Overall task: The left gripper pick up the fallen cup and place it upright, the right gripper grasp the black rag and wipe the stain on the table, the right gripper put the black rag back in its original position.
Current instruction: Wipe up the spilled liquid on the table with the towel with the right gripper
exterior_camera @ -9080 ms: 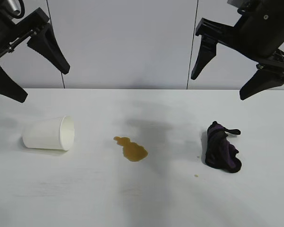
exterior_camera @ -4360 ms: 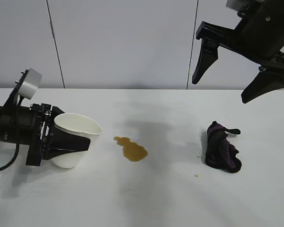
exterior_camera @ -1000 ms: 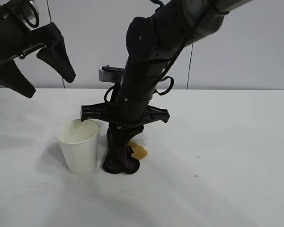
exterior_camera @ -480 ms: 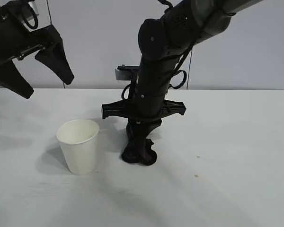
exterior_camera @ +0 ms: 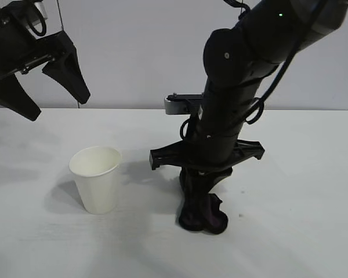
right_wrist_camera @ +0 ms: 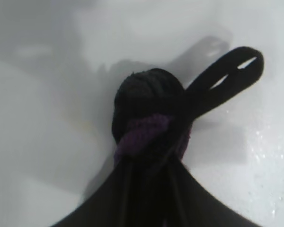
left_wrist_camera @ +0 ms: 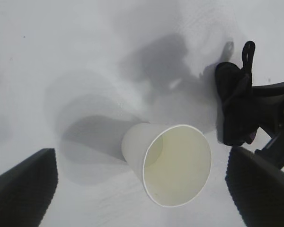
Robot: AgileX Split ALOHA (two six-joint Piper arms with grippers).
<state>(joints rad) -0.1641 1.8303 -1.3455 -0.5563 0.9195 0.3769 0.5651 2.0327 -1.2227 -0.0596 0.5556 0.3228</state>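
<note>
The white paper cup (exterior_camera: 96, 179) stands upright on the white table (exterior_camera: 313, 243), left of centre. High above and to the left of it hangs my left gripper (exterior_camera: 57, 108), open and empty. In the left wrist view its fingers (left_wrist_camera: 23, 189) frame the cup (left_wrist_camera: 173, 163) from far above. My right gripper (exterior_camera: 200, 188) points straight down, shut on the black rag (exterior_camera: 204, 215), which is pressed against the table right of the cup. The right wrist view shows the bunched rag (right_wrist_camera: 146, 111) with its loop tab (right_wrist_camera: 227, 71). The stain is out of view in every frame.
A tiny amber droplet (exterior_camera: 239, 216) lies on the table just right of the rag. The right arm's bulky links (exterior_camera: 238, 75) lean over the table's middle. A grey panelled wall (exterior_camera: 139, 52) runs behind the table.
The right gripper has dragged the rag to the right and toward the front edge. The brown blotch beside the rag a second ago no longer shows. Left arm and cup unmoved.
</note>
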